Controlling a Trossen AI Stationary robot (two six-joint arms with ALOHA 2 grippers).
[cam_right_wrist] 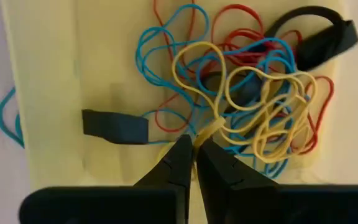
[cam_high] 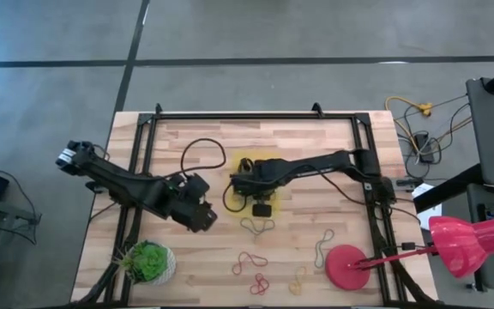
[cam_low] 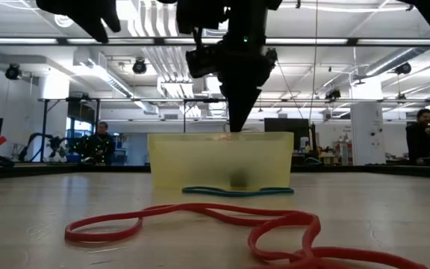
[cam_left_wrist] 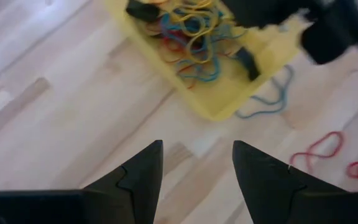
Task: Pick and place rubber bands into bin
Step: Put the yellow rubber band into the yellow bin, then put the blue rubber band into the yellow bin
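The right gripper (cam_right_wrist: 194, 155) hangs low over the bin (cam_right_wrist: 42, 74), its fingers pinched together on a yellow rubber band (cam_right_wrist: 253, 118) that trails from the tips onto the tangle of red, blue and yellow bands already lying inside. This looks like the drop-off step: the next move calls for parting the fingers so the band falls free, then lifting clear. In the high view the bin (cam_high: 240, 163) sits at centre frame under that arm, with loose bands (cam_high: 249, 262) strewn across the lower middle of the table (cam_high: 316, 137). The left gripper (cam_high: 197, 216) waits at centre left, fingers apart and empty
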